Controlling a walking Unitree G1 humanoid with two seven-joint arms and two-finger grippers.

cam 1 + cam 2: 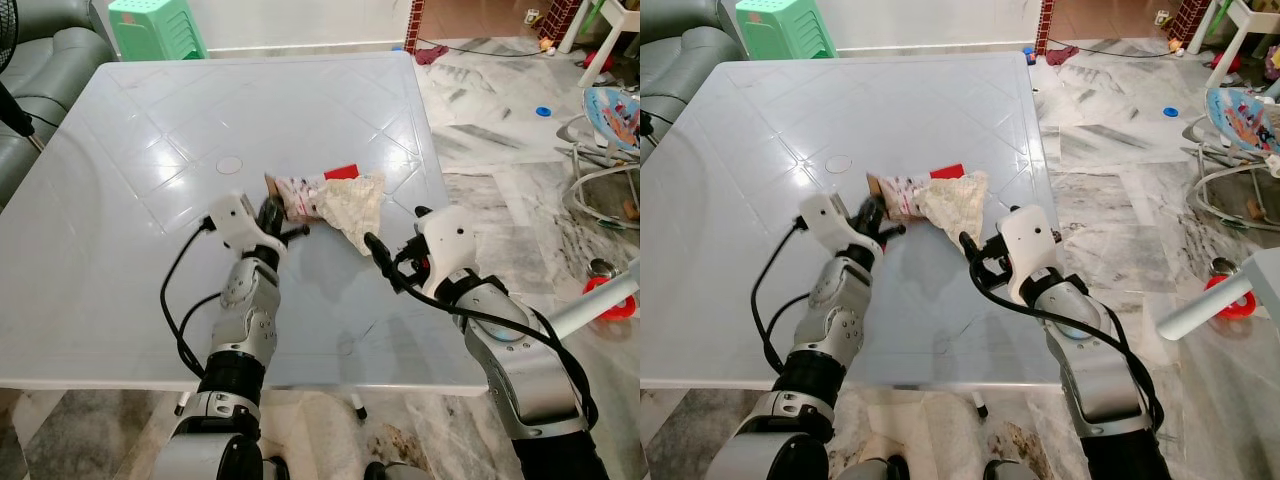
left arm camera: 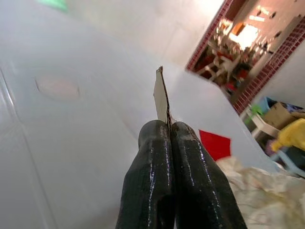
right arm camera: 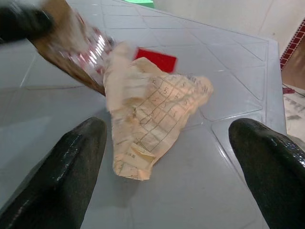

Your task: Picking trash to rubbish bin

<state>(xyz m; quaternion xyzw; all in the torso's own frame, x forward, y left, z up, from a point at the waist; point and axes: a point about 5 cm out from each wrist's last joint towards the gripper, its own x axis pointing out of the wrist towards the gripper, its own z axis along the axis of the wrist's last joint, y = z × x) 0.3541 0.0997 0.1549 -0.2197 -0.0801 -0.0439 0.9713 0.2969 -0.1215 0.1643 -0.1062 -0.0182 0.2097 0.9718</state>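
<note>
On the white table (image 1: 150,130) lies a small heap of trash: a brown cardboard piece with a patterned wrapper (image 1: 293,195), a crumpled printed paper (image 1: 352,204) and a red scrap (image 1: 342,171). My left gripper (image 1: 272,214) is shut on the near edge of the cardboard piece (image 2: 162,98), the two fingers (image 2: 152,162) pressed together. My right gripper (image 1: 398,232) stands open just short of the crumpled paper (image 3: 152,119), low over the table. Its fingers (image 3: 66,167) are spread wide to either side of the paper, apart from it.
A green plastic stool (image 1: 155,25) and a grey sofa (image 1: 40,70) stand beyond the table's far left. To the right, the marble floor holds a baby bouncer (image 1: 610,130), a red object (image 1: 605,295) and a blue lid (image 1: 543,111). The table's right edge runs close beside my right arm.
</note>
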